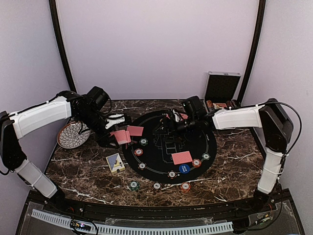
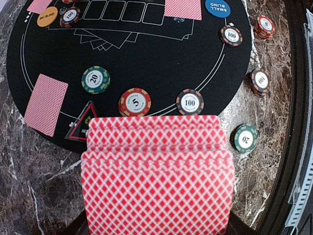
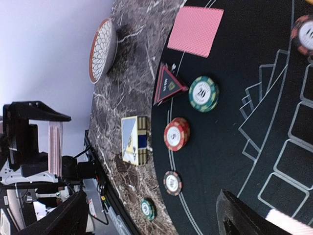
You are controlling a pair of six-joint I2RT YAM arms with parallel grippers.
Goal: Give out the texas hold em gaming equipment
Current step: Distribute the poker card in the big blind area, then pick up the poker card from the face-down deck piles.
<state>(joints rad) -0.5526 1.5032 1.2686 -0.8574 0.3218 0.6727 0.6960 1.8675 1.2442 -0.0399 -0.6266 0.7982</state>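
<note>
Deck [image 2: 156,171]: clamped in left fingers [image 1: 111,131], left of bench centre.
Right fingers [image 3: 239,215]: wide, over mat [image 1: 156,156], toward bench's far edge.
Tip: pinch just 1 off the top, lay it flat.

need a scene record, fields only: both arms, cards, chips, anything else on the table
left gripper: shut on deck, red backs showing
right gripper: jaws open, empty, over mat
mat: black, round, on marble table
dealt cards: three face down on mat
chips: along mat rim, some off it on table
other: card box, plate, case
</note>
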